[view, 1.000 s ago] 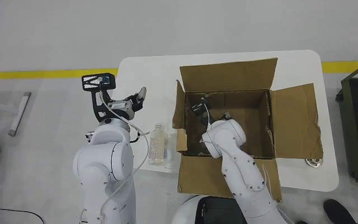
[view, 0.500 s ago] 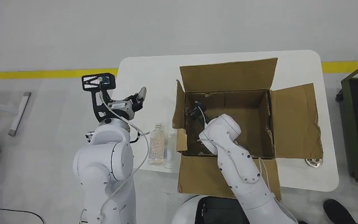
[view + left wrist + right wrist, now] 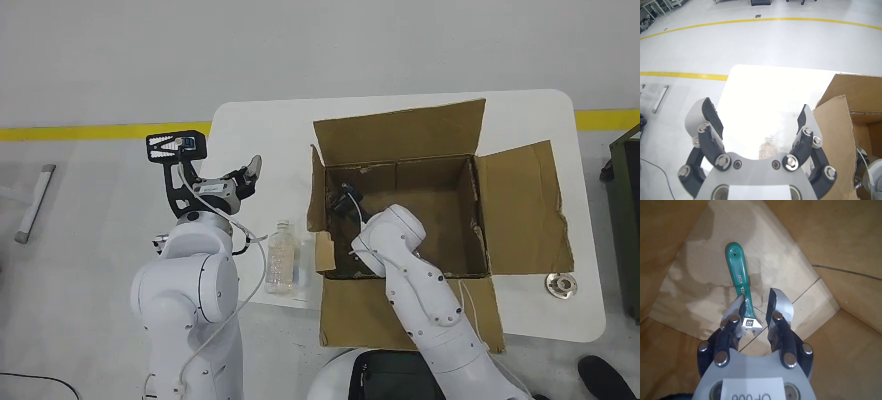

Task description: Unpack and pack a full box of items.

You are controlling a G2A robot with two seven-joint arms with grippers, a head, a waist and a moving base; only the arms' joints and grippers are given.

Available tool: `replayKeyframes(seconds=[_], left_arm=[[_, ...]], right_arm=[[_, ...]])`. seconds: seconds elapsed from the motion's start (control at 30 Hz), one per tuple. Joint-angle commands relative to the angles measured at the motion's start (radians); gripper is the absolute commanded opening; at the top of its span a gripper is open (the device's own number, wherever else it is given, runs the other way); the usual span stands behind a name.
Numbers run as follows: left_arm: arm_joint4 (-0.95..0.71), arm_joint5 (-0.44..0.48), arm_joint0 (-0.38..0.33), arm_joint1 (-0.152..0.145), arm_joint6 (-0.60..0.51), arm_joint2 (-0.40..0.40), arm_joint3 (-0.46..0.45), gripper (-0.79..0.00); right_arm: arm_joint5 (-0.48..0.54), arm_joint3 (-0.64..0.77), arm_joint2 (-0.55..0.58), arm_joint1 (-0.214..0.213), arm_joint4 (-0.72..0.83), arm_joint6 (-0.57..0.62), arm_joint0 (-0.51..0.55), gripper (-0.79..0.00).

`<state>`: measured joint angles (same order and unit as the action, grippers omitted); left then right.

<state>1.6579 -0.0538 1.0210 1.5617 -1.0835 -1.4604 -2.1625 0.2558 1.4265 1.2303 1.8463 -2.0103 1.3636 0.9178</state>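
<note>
The box sits open on the white bench, with its flaps folded out. Our right arm goes down into the box, on the side nearest the bottle. Our left arm is held up beside the box, over the edge of the bench.

A clear bottle is on the bench just beside the box, so we think it is already unpacked.

A wrench with a green handle lies on the floor of the box. The right tool is down around the metal end of the wrench. Its fingers are apart and not squeezing yet. The wrench touches one finger, and there is a gap to the other.

The left tool is wide apart too and holds nothing.

We think we are in the unpacking part, at the step of picking up the wrench. Next we need to squeeze the fingers together on it. Then we lift it straight up so it does not bump the box wall, and put it on the bench near the bottle. The wrench is thin and lies flat, so it could slip or turn as the fingers close.
</note>
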Motion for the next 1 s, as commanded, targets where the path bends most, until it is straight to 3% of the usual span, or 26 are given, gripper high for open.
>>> replayKeyframes(seconds=[0.0,0.2,0.97], left_arm=[[0.0,0.0,0.0,0.0,0.0,0.0,0.0,0.0],[0.0,0.0,0.0,0.0,0.0,0.0,0.0,0.0],[0.0,0.0,0.0,0.0,0.0,0.0,0.0,0.0]], right_arm=[[0.005,0.022,0.0,-0.001,0.012,-0.001,0.007,-0.468],[0.026,0.059,0.003,-0.003,0.042,0.0,0.022,-0.462],[0.004,-0.037,0.031,-0.016,0.105,-0.045,-0.008,-0.477]])
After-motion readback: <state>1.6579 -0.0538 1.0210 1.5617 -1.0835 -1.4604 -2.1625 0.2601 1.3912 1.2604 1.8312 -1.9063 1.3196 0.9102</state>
